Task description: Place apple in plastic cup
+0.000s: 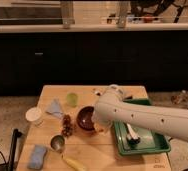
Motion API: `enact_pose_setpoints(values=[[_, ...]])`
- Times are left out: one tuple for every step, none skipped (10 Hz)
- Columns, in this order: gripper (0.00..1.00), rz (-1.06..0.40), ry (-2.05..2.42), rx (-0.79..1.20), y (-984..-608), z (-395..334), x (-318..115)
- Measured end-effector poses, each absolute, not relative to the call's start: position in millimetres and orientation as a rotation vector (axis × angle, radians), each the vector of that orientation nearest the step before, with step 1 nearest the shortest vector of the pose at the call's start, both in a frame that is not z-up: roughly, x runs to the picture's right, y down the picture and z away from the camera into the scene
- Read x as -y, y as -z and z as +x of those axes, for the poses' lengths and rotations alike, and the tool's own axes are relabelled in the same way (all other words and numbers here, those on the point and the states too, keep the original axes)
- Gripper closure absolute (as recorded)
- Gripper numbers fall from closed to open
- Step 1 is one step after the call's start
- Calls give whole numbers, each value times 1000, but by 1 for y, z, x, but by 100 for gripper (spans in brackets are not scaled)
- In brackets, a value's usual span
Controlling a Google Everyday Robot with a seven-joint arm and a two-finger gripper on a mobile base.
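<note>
The plastic cup (72, 99) is a small yellow-green tumbler standing upright at the table's far middle. My white arm reaches in from the right. Its end, with the gripper (100, 125), hangs over the right rim of the brown bowl (85, 119), in front of and to the right of the cup. The arm covers most of the gripper. A small orange patch (105, 129) shows just under the arm's end beside the bowl. It looks like the apple, but it is mostly hidden.
On the wooden table (94, 150) are a white round tub (34, 116), a blue cloth (54, 108), a dark grape-like bunch (67, 125), a steel cup (57, 143), a blue sponge (37, 156) and a banana (74, 163). A green tray (154, 142) holds a white object at the right.
</note>
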State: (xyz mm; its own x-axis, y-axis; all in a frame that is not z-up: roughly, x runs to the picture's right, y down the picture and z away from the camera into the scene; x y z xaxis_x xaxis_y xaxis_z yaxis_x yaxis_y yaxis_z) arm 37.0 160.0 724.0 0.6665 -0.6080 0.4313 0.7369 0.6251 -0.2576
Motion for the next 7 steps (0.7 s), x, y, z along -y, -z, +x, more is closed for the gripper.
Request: enact_pose_setpoints(values=[[100, -428, 790, 316, -724, 34, -151], [100, -421, 791, 312, -724, 33, -143], [100, -420, 792, 305, -726, 34, -137], [100, -416, 795, 304, -727, 32, -130], [100, -412, 799, 303, -730, 29, -124], [100, -415, 803, 298, -732, 28, -118], [100, -413, 805, 295, -734, 26, -111]])
